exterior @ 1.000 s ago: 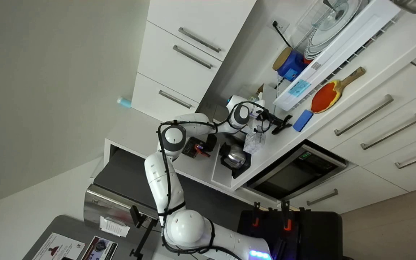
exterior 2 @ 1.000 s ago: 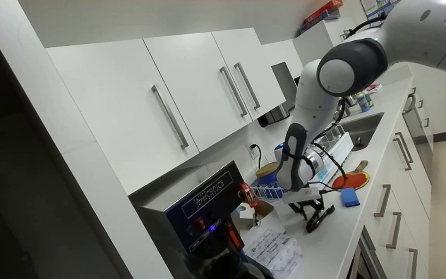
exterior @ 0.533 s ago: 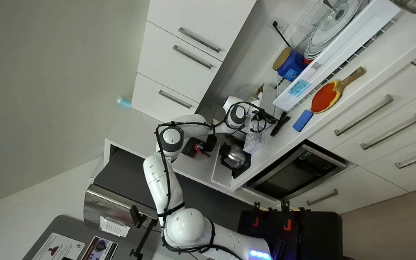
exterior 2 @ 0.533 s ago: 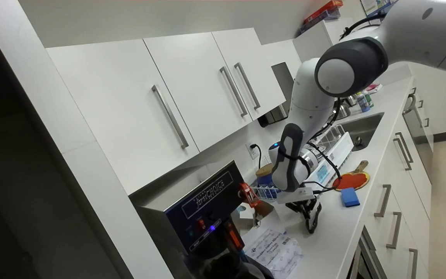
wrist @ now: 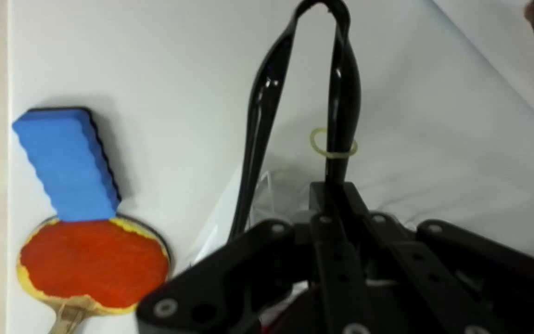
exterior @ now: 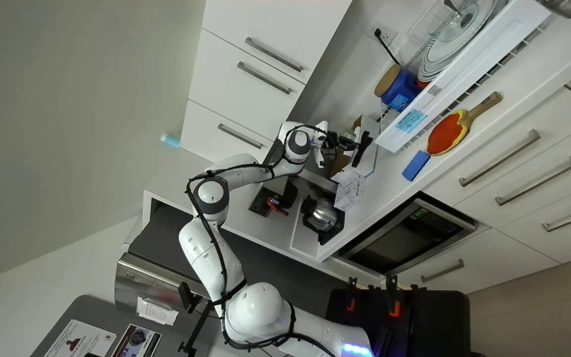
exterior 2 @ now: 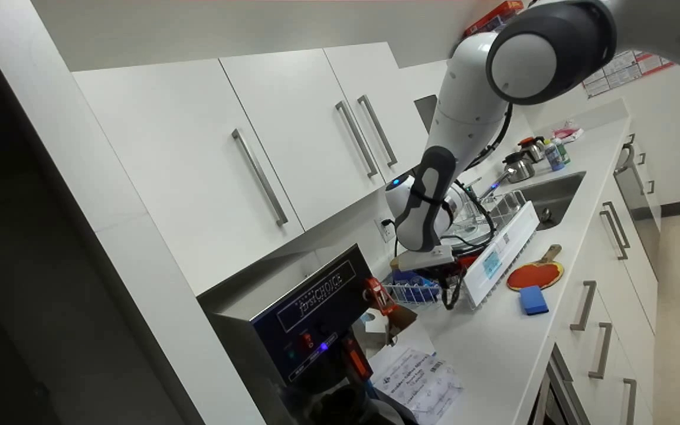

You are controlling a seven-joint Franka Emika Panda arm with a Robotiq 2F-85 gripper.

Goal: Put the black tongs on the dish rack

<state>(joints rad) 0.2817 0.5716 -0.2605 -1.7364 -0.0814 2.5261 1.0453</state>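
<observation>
My gripper [wrist: 334, 189] pinches one leg of the black tongs [wrist: 344, 99], bent end free; likely enough to carry both legs. Held near one end of the dish rack [exterior 2: 404, 293], probably high to clear its rim.

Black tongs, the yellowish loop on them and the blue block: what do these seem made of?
Black tongs: probably plastic, though coated metal is possible; glossy, with bright highlights.
Yellowish loop: likely rubber; thin, smooth-looking, slack around one leg.
Blue block: likely foam; matte, with scalloped edges and a dark underside I can't identify.
</observation>
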